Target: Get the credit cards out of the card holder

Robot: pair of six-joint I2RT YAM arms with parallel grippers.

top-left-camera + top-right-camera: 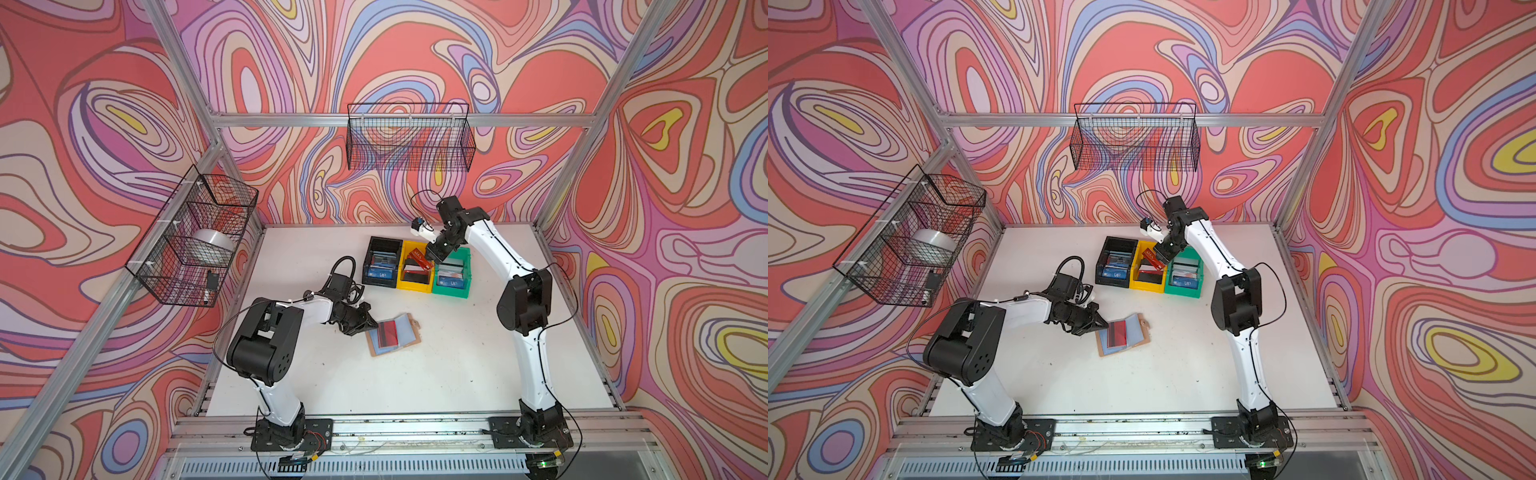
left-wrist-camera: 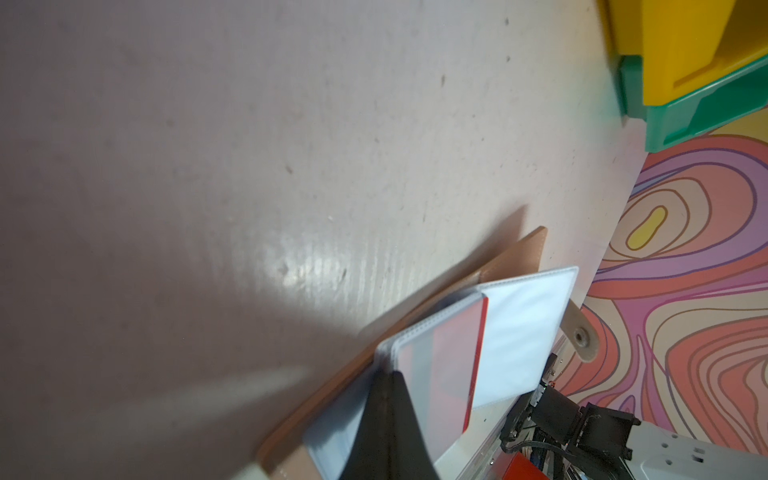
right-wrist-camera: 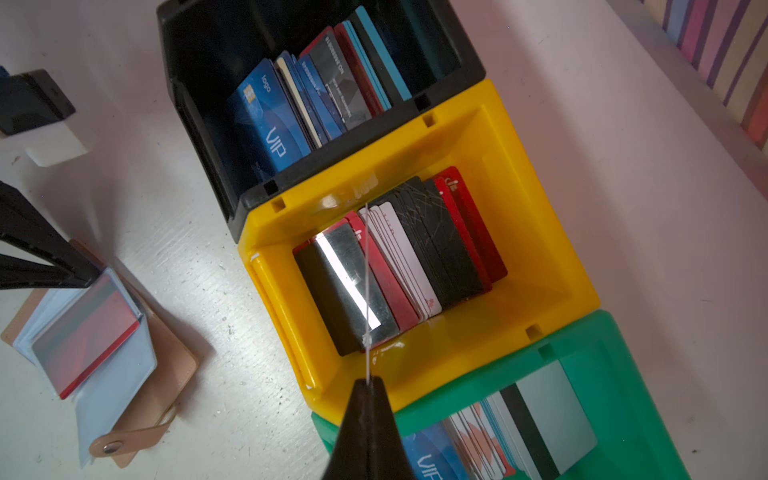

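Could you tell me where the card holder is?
The card holder lies open on the table in both top views, left tool at its left edge, yellow bin behind.

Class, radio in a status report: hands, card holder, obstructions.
Left hand shut, tip on the open card holder. Right hand shut on a credit card over the yellow bin. Second credit card sleeved. Nothing blocking.

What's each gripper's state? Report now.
Left gripper: shut, tips at the card holder.
Right gripper: shut on a red credit card.
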